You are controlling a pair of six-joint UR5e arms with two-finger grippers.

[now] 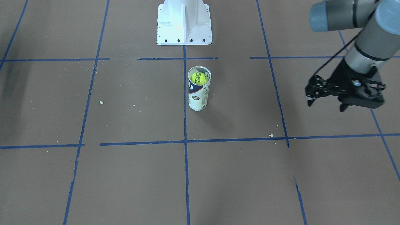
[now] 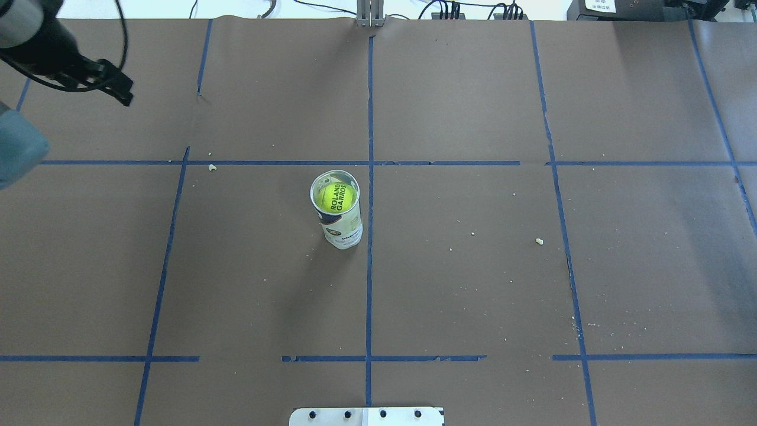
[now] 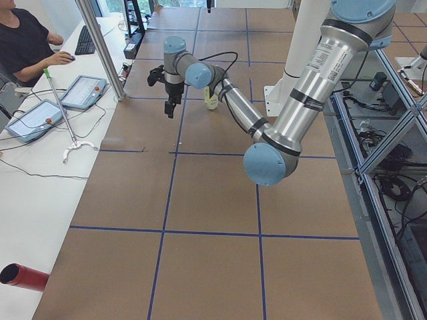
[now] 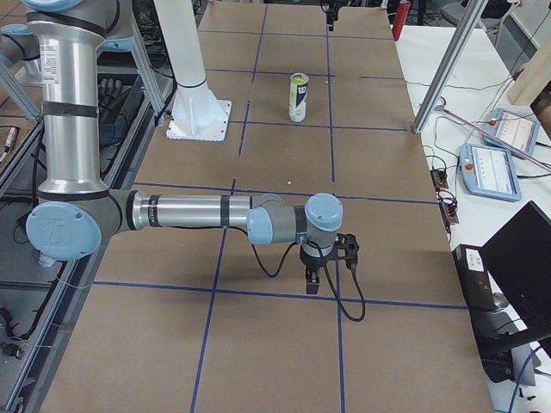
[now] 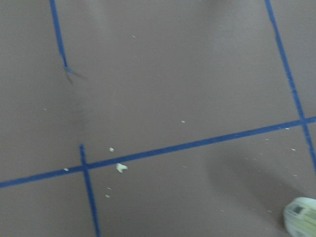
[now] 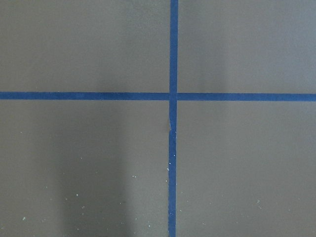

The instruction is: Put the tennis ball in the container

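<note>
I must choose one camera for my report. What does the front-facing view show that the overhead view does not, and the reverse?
Only the front-facing view shows the white pedestal with its upright part, and the left tool with its two fingers plainly apart. Only the overhead view shows the cables beyond the far edge of the table; of the pedestal it gives just a strip of the base plate. Both show the tube standing upright beside a blue tape line, with the ball inside it.
</note>
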